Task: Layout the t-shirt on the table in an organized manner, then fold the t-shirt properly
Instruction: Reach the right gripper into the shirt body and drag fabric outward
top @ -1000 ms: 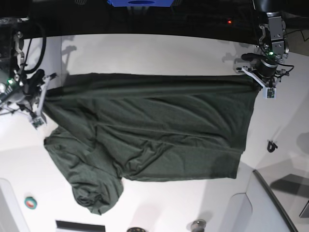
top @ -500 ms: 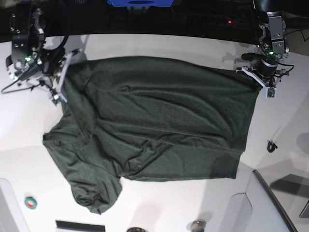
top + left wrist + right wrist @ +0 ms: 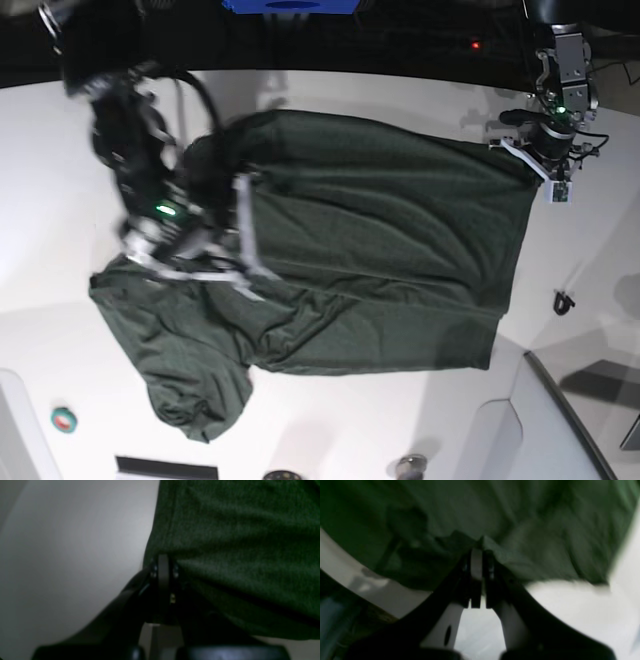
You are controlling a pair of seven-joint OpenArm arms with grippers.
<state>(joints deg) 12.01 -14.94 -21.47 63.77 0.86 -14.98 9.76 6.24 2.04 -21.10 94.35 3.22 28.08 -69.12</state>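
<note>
Green t-shirt pinched by right gripper, seemingly blurred overhead.

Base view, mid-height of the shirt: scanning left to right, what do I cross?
Bare table → right gripper, shut on the t-shirt → open shirt body → left gripper, pinching the shirt's far corner → bare table again.

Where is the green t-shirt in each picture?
Base: the t-shirt spreads across the middle of the table.
Left wrist: fills the upper right.
Right wrist: covers the top.
Shared landmark: the white table beside the cloth.
</note>
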